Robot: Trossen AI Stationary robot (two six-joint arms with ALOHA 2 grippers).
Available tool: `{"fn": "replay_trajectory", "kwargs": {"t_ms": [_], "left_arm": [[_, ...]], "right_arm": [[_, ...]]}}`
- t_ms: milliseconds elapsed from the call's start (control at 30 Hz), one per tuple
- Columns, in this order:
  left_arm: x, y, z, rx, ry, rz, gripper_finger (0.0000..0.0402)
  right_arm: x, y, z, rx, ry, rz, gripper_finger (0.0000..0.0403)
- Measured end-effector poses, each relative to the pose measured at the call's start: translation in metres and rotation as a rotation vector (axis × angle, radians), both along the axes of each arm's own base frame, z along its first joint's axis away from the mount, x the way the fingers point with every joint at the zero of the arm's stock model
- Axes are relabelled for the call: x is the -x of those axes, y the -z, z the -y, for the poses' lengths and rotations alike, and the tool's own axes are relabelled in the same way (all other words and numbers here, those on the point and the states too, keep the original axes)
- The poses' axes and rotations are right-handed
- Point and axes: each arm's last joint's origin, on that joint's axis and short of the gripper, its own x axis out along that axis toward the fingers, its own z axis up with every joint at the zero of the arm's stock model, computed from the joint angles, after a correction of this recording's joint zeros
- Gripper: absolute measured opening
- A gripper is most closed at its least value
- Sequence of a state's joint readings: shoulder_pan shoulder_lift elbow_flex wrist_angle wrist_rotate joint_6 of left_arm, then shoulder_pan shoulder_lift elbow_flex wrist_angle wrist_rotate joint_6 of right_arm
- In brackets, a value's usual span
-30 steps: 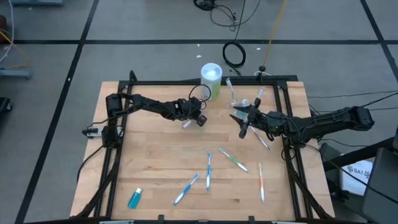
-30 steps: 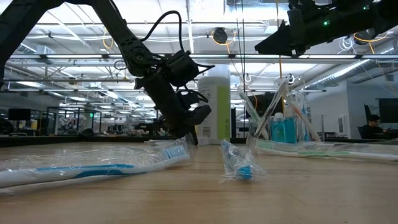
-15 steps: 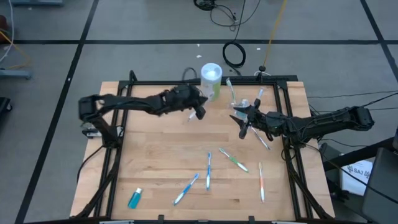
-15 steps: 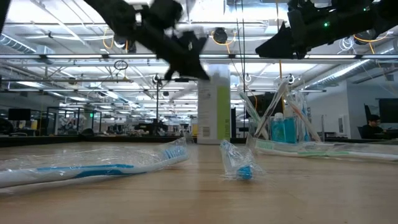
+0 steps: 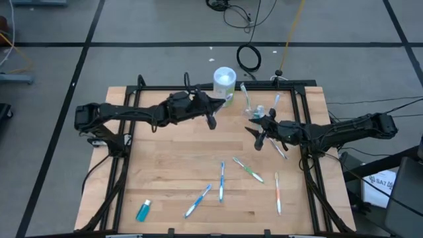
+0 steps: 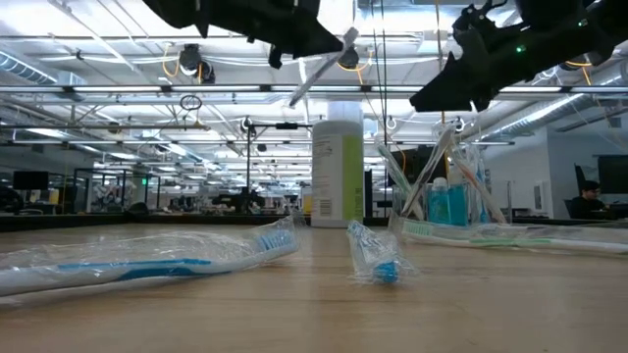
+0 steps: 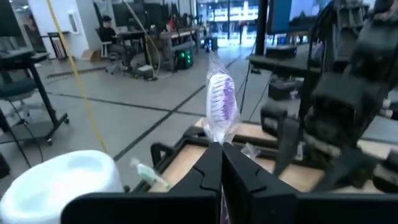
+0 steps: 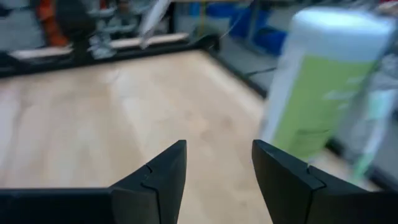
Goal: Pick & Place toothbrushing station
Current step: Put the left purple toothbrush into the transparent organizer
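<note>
My left gripper (image 5: 210,118) hangs high over the table's far middle, shut on a plastic-wrapped toothbrush (image 7: 221,106) with purple bristles. The same toothbrush (image 6: 324,67) slants below the fingers in the low view. A clear cup (image 5: 262,109) holding upright toothbrushes stands on the table at the far right. My right gripper (image 5: 261,132) hovers open just in front of the cup, with nothing between its fingers (image 8: 158,174). Several wrapped toothbrushes (image 5: 222,180) lie flat near the table's front. A teal tube (image 5: 143,210) lies at the front left. My left gripper pinches the wrapped toothbrush between its two fingers on the handle just below the head (image 7: 219,143). The fingers come in about level from the table's left. The bristle head sticks out past the fingertips. The brush is lifted clear of the table and tilted.
A tall white and green canister (image 5: 225,84) stands at the far edge, between the two grippers. A black frame (image 5: 125,165) runs along the table's left, right and far sides. In the low view a wrapped toothbrush (image 6: 147,260) and another one seen end-on lie close to the camera.
My left gripper has risen from just above the table to well over it and tipped up to about level. It has stayed shut on the toothbrush, which has come up with it, clear of the table. The left arm still reaches in from the table's left.
</note>
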State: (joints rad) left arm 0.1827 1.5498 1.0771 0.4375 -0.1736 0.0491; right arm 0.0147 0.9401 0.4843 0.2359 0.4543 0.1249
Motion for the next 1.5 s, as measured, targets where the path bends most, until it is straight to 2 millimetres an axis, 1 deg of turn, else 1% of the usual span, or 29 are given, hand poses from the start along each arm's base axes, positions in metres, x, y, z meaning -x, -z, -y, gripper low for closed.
{"fn": "replay_trajectory", "kwargs": {"t_ms": [100, 200, 333, 467, 700, 967, 1033, 1167, 1233, 1333, 1433, 1500], "left_arm": [[-0.007, 0.0, 0.003, -0.022, 0.039, 0.066, 0.0001], [-0.015, 0.007, 0.005, -0.057, 0.101, 0.098, 0.0001], [-0.022, 0.012, 0.005, -0.071, 0.14, 0.143, 0.0001], [-0.028, 0.021, 0.003, -0.084, 0.138, 0.15, 0.0001], [-0.037, 0.031, 0.002, -0.097, 0.139, 0.222, 0.0001], [-0.046, 0.049, 0.001, -0.083, 0.155, 0.23, 0.0], [-0.049, 0.056, 0.0, -0.076, 0.143, 0.212, 0.0], [-0.052, 0.065, -0.003, -0.067, 0.076, 0.193, 0.0], [-0.051, 0.065, -0.006, -0.069, 0.054, 0.205, 0.0], [-0.049, 0.057, -0.008, -0.085, 0.048, 0.275, 0.0], [-0.047, 0.051, -0.009, -0.098, 0.069, 0.335, 0.0], [-0.047, 0.051, -0.008, -0.085, 0.088, 0.346, 0.0]], "right_arm": [[0.004, 0.004, -0.004, -0.064, -0.136, -0.054, 0.0176], [0.011, 0.008, -0.008, -0.137, -0.266, -0.124, 0.0176], [0.019, 0.013, -0.01, -0.298, -0.284, -0.174, 0.0176], [0.022, 0.016, -0.01, -0.338, -0.259, -0.21, 0.0176], [0.022, 0.017, -0.01, -0.336, -0.259, -0.218, 0.0176], [0.022, 0.017, -0.01, -0.326, -0.256, -0.22, 0.0176], [0.022, 0.017, -0.009, -0.286, -0.239, -0.221, 0.0176], [0.018, 0.009, -0.003, -0.091, -0.128, -0.166, 0.0176], [0.015, 0.004, 0.0, -0.057, -0.082, -0.112, 0.0176], [0.011, 0.003, 0.003, -0.055, -0.071, -0.075, 0.0176], [0.005, 0.008, 0.004, -0.056, -0.063, -0.094, 0.0176], [-0.001, 0.011, 0.005, -0.058, -0.062, -0.093, 0.0176]]}}
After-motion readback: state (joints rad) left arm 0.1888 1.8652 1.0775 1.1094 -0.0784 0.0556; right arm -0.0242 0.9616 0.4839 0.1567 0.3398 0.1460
